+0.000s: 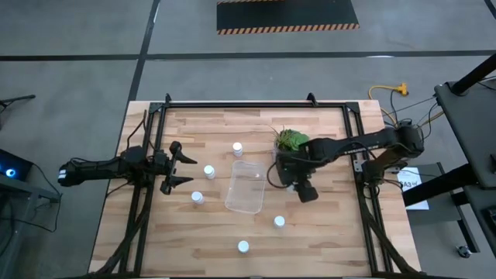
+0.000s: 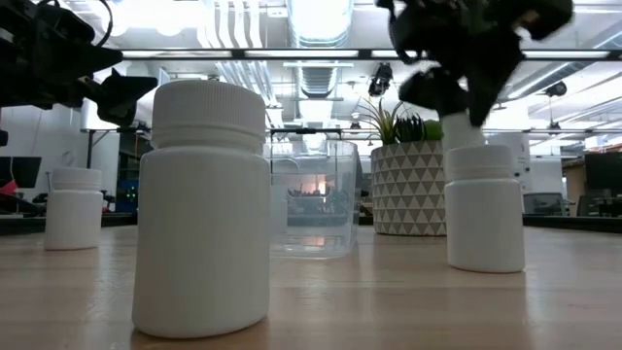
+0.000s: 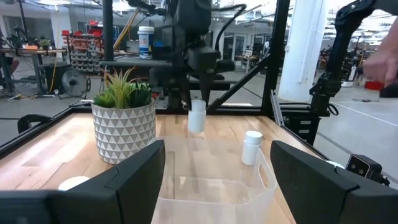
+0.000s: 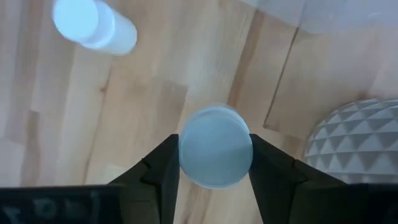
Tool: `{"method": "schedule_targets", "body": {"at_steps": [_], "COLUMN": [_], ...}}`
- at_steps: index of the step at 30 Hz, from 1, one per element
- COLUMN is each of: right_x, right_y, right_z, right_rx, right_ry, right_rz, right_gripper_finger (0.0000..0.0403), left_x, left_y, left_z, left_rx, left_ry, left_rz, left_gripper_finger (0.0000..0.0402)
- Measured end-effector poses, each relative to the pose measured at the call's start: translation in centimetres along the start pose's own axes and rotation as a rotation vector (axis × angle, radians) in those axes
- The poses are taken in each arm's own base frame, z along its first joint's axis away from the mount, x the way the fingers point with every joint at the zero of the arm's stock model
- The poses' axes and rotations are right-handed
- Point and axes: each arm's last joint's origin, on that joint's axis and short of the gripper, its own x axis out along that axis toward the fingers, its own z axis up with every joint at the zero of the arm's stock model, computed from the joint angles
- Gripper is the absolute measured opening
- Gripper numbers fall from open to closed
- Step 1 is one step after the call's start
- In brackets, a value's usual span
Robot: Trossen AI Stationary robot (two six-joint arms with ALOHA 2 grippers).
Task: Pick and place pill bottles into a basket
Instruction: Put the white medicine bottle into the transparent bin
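High view: wooden table (image 1: pixel 325 240); clear basket (image 1: pixel 246 187) at centre; five pill bottles (image 1: pixel 209 171) standing loose around it. Right gripper (image 1: pixel 288 180) just right of the basket, beside the potted succulent (image 1: pixel 291 140). Left gripper (image 1: pixel 180 170) at left, fingers apart, empty.

Low view: nearest bottle (image 2: pixel 202 207) large in foreground; basket behind.

Right wrist view: fingers (image 4: pixel 163 168) clamped on a held bottle (image 4: pixel 215 146), above the tabletop.
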Motion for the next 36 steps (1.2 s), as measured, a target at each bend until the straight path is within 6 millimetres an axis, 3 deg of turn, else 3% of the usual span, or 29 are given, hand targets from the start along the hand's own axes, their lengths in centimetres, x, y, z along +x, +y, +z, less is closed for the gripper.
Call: {"method": "schedule_targets", "body": {"at_steps": [13,22,28,36], "right_x": [-3.0,-4.3,-3.4,-0.9], "right_y": [-1.1,-3.5,-5.1,-6.0], "right_z": [7.0,9.5,11.2,12.0], "right_rx": [0.145,0.201,0.194,0.183], "right_ry": [-0.042,-0.037,-0.042,-0.006], "right_rz": [-0.057,-0.121,-0.125,-0.12], "right_gripper_finger": [0.0142,0.0142,0.0142,0.0142], "left_x": [0.0,0.0,0.0,0.0], "left_y": [0.0,0.0,0.0,0.0], "left_z": [0.0,0.0,0.0,0.0], "left_rx": [0.0,0.0,0.0,0.0], "left_ry": [0.0,0.0,0.0,0.0], "left_rz": [0.0,0.0,0.0,0.0], "left_gripper_finger": [0.0274,0.0274,0.0274,0.0274]}}
